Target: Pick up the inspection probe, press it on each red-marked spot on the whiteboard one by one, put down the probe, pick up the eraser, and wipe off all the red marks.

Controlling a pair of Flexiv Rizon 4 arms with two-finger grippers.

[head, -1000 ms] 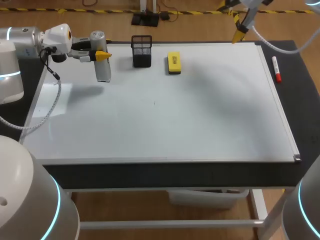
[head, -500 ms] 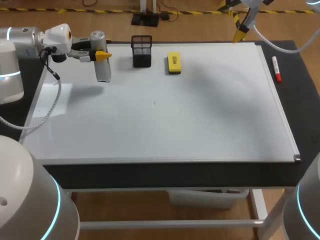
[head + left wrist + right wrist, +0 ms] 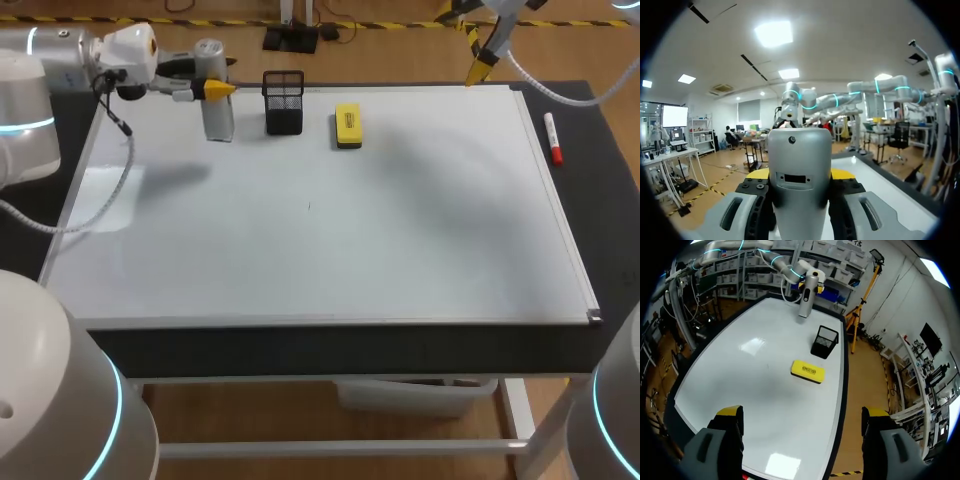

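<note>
head view: the left end effector [image 3: 214, 89] is clamped on the probe [image 3: 218, 120], a smooth silver-grey cylinder held upright over the far left corner of the glossy whiteboard [image 3: 350, 250], just left of a square black mesh cup [image 3: 284, 102]; whether the probe's lower end touches the board cannot be told, nor what the cup holds. the yellow block eraser [image 3: 347, 126] lies flat just right of the cup. a red marker [image 3: 552, 138] lies on the black counter [image 3: 300, 350] beside the board's right frame. the right end effector [image 3: 478, 65] hangs at the far right corner. left wrist view: the probe [image 3: 800, 150], rounded and metallic, sits gripped between both fingers [image 3: 842, 173]. right wrist view: the right end effector [image 3: 802, 412] has its fingers wide apart above the whiteboard [image 3: 740, 375], with the eraser [image 3: 808, 371], the mesh cup [image 3: 824, 341] and the probe [image 3: 806, 300] ahead.
</note>
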